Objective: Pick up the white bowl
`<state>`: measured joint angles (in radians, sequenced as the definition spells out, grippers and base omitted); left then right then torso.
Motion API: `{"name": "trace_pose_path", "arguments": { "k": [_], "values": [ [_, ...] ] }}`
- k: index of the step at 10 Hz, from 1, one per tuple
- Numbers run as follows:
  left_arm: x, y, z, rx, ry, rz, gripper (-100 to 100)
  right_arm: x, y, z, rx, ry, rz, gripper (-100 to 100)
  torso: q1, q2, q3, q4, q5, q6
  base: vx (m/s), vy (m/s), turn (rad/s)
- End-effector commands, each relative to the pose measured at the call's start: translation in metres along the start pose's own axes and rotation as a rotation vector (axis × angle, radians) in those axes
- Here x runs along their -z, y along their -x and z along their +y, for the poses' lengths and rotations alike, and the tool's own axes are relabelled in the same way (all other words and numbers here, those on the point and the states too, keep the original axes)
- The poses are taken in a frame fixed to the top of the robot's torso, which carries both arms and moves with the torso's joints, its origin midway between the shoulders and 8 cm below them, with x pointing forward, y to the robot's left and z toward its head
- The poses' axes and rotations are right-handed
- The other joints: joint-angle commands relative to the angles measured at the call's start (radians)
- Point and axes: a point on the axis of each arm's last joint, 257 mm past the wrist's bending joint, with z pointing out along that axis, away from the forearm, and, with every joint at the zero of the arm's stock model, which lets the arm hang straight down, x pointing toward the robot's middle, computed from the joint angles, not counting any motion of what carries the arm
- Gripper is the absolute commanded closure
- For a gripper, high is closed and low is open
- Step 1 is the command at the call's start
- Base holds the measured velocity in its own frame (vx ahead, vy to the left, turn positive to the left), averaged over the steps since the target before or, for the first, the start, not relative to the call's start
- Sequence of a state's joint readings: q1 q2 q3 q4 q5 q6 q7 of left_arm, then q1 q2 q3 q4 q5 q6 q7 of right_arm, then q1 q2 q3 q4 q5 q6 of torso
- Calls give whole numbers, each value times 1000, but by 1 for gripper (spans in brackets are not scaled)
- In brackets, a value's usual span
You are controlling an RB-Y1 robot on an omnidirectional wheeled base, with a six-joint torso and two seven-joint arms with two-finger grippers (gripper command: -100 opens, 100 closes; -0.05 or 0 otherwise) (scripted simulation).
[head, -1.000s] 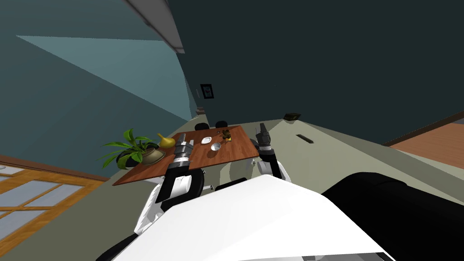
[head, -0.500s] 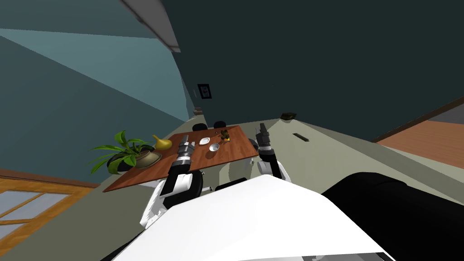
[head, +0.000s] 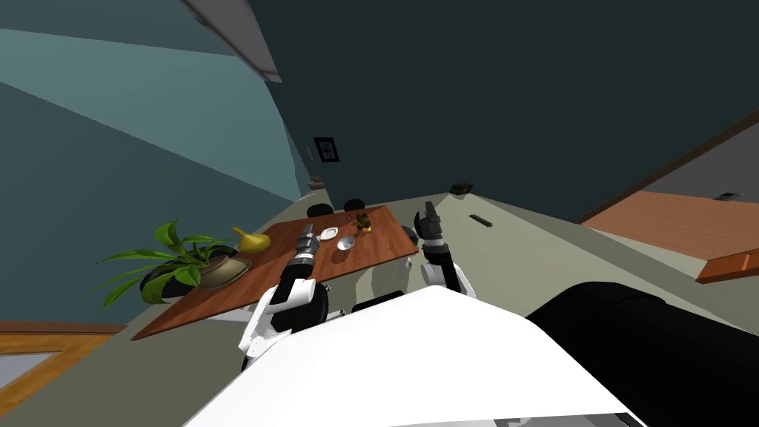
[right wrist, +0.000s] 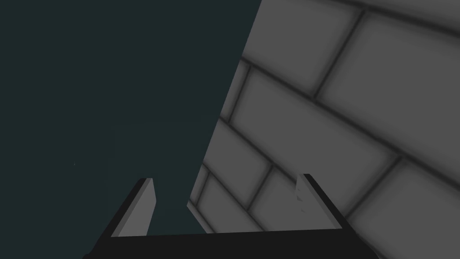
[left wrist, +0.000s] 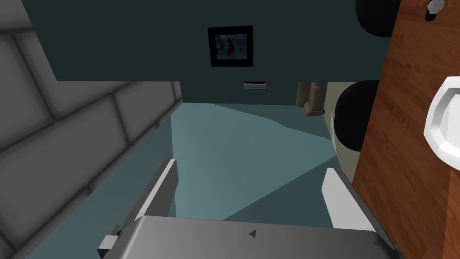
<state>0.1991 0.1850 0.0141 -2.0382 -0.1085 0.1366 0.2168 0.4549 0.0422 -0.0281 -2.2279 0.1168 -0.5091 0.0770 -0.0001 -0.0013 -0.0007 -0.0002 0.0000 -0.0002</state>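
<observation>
Spread wide and empty, the left claw [left wrist: 249, 168] is hovering just beside the shallow white faceted bowl [left wrist: 442, 119] on the brown wooden bench [left wrist: 404, 135]; it ought to be swinging over the rim before closing.

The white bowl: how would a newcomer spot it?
Find the brown wooden table with the leafy plant at one end. Toward the other end two dishes sit side by side; the white bowl is the pure white, angular-rimmed one; the grey bowl beside it is round.
</observation>
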Motion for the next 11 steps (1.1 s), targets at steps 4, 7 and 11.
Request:
{"name": "trace_pose_path", "arguments": {
  "k": [4,7,11],
  "values": [
    [-10,15,53,-15,149,-28,-100,0,0,0,0,0,0,0,0,0,0,0,0,0,10,-4,-103],
    [-13,28,97,-23,275,-53,-100,0,0,0,0,0,0,0,0,0,0,0,0,0,15,-3,-131],
    [-12,42,142,-33,409,-80,-100,0,0,0,0,0,0,0,0,0,0,0,0,0,6,-3,-107]
  ]
}}
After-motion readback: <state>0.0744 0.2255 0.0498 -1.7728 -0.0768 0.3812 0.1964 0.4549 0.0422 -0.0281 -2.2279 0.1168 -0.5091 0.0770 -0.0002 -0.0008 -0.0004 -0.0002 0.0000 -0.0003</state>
